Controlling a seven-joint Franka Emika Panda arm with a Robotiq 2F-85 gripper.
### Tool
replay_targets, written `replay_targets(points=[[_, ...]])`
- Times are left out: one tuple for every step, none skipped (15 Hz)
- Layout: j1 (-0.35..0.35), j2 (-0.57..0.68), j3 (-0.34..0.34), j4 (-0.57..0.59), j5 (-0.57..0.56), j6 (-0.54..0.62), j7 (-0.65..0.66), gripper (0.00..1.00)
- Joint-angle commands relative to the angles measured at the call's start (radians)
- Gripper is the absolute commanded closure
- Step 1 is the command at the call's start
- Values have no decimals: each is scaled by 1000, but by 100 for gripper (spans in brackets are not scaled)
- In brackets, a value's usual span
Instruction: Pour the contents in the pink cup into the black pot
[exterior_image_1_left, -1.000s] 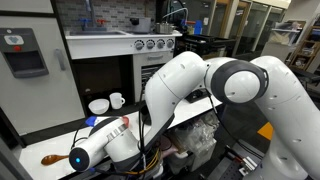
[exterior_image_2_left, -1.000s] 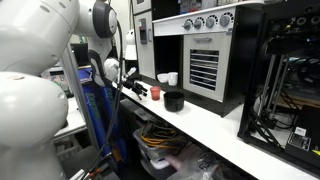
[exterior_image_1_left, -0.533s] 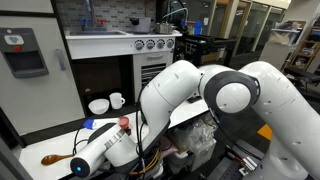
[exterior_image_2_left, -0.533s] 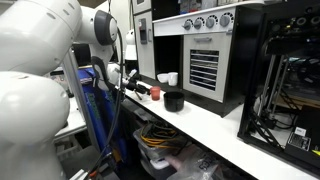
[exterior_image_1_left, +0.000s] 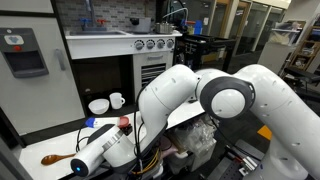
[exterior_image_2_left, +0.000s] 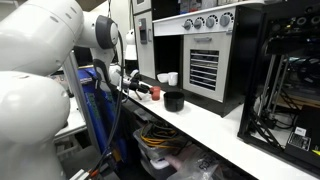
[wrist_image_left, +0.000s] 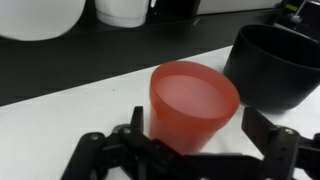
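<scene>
The pink cup (wrist_image_left: 195, 100) stands upright on the white counter, filling the middle of the wrist view. My gripper (wrist_image_left: 195, 125) is open around it, one finger (wrist_image_left: 138, 117) to its left and the other a little clear of its right side. Neither finger presses on the cup. The black pot (wrist_image_left: 272, 62) sits just right of and behind the cup. In an exterior view the pink cup (exterior_image_2_left: 155, 93) stands beside the black pot (exterior_image_2_left: 174, 100). In an exterior view the pink cup (exterior_image_1_left: 124, 122) shows just past my forearm, which hides the pot.
A white bowl (wrist_image_left: 40, 18) and a white mug (wrist_image_left: 122, 10) stand behind the cup by the dark cabinet front. A wooden spoon (exterior_image_1_left: 55, 158) lies near the counter's end. The toy stove unit (exterior_image_2_left: 205, 50) rises behind the pot.
My arm has swung slightly, bringing the wrist closer to the pink cup. The jaws have stayed open and the cup has not moved.
</scene>
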Motion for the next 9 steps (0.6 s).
replay_targets(points=[[15,34,-12,54,-1,-55,7,0],[16,38,-13,61,-1,-67,12,0],[17,43,-13,68,-1,-77,20,0],[17,48,-12,75,2,-85,23,0],[17,55,-12,83,4,-94,28,0],[18,60,-11,88,6,-100,33,0],[20,65,-12,91,4,-105,38,0],[21,71,-12,97,5,-110,43,0],[26,76,-14,102,0,-116,50,0]])
